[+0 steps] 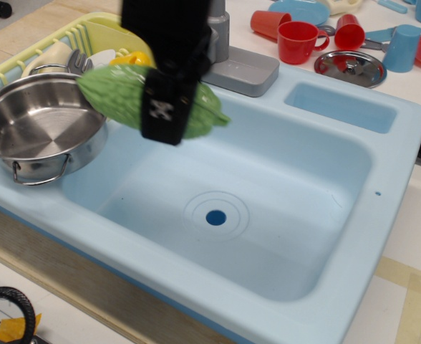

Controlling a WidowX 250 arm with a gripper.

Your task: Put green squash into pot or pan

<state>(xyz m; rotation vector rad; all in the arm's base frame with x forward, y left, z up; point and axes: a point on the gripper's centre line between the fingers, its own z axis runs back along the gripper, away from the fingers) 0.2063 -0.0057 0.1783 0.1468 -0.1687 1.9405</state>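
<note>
My gripper [164, 115] is shut on the green squash [117, 94] and holds it in the air above the left side of the light blue sink [325, 179]. The squash is light green and bumpy, lying roughly level, its left end over the right rim of the steel pot [39, 132]. The pot is round and shiny with wire loop handles. It stands empty on the sink's left corner, next to the yellow rack. My black arm hides the squash's middle.
A yellow dish rack [24, 57] with a yellow toy [128, 59] stands behind the pot. A grey faucet base [243, 70] sits on the sink's back rim. Red cups [296, 39], a blue cup [404, 46] and a steel lid [350, 68] lie behind.
</note>
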